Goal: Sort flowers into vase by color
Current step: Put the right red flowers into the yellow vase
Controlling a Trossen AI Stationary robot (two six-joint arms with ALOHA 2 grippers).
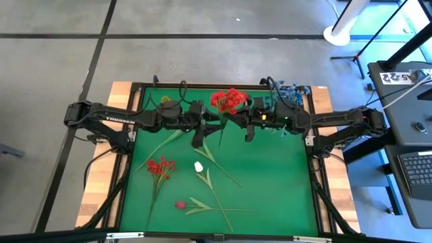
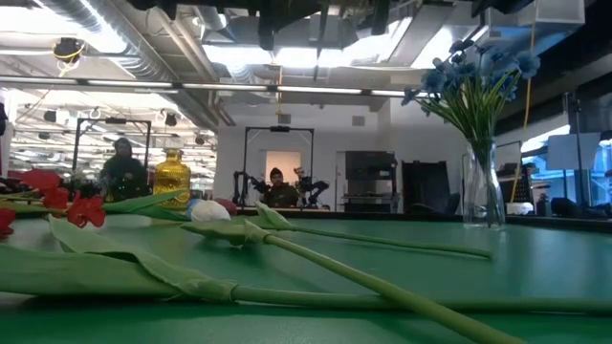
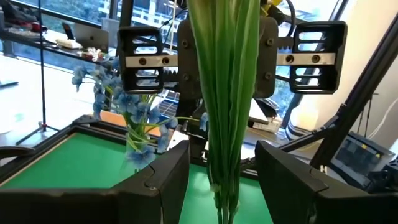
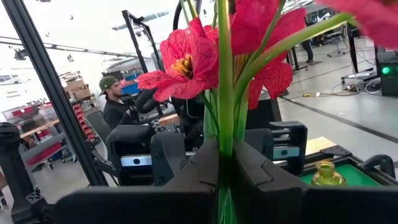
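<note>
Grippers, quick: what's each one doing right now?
Left gripper: open, fingers either side of the green stems of the red artificial flower bunch.
Right gripper: shut on the same bunch's stems.

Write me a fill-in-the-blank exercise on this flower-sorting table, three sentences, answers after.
1. The right gripper is shut on the stem of a ____ flower cluster.
2. The clear glass vase already holds flowers coloured ____.
3. The left gripper has its fingers ____ on either side of the green stem, not clamping it.

Missing words: red; blue; open
</note>
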